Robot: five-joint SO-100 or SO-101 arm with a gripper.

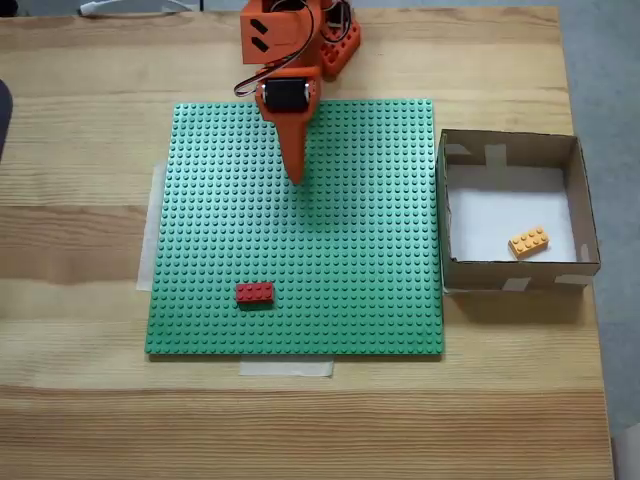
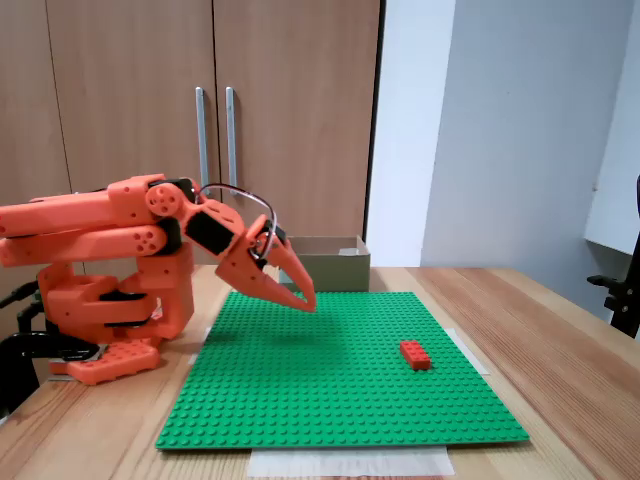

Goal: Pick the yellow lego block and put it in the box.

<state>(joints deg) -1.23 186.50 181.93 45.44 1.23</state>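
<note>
The yellow lego block lies on the white floor of the box, in the lower right part as a fixed view from above shows it, tilted at a slight angle to the walls and close to the near wall. Nothing touches the block.

The box stands on the wooden table, just beside the right edge of the green baseplate. In the side fixed view the box sits behind the baseplate, partly hidden by the arm.

1 red brick rests on the baseplate near its lower left area, well apart from the box. In the side view the red brick sits toward the right of the plate.

The gripper hangs above the upper middle of the baseplate, pointing down toward the plate. In the side view the gripper has both fingers drawn together to 1 tip, clenched and empty. The orange arm is folded low over its base at the left.

Pale tape strips hold the baseplate edges to the table.
</note>
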